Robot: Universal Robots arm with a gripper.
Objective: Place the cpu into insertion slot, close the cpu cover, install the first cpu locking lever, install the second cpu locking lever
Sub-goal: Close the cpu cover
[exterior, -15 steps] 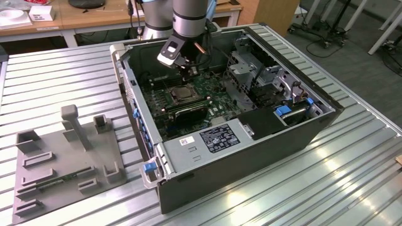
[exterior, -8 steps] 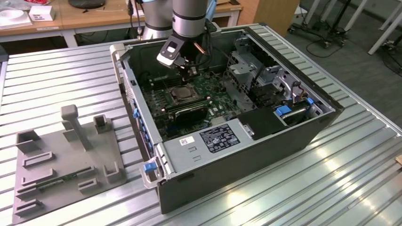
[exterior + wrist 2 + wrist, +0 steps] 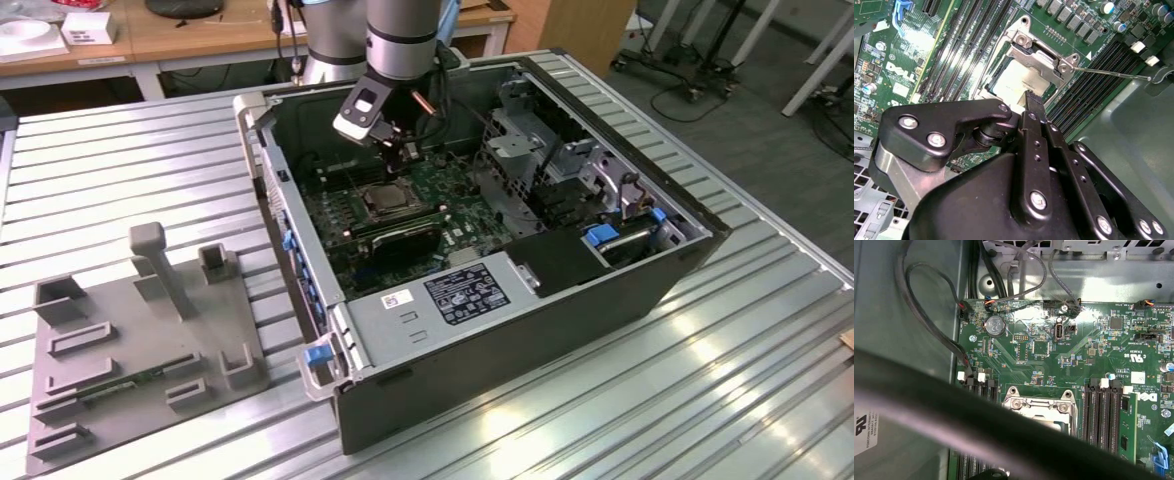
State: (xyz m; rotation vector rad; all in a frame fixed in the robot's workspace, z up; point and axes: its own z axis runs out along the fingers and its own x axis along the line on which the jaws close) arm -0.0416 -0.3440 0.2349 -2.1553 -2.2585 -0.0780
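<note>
One black gripper [image 3: 404, 150] hangs inside the open grey computer case [image 3: 601, 300] in the exterior view, above the silver-rimmed square insertion slot [image 3: 383, 197]. Second wrist view: fingers [image 3: 1030, 117] pressed together, holding nothing, tip over the pale square cpu [image 3: 1014, 80]; silver frame cpu cover [image 3: 1039, 57] overlaps its edge. First wrist view: green motherboard [image 3: 1044, 350] surrounds the slot.

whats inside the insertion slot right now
In the second wrist view a pale square chip, the cpu, lies inside the insertion slot. The pincer covers the rest of the slot, so whatever lies there cannot be seen.
</note>
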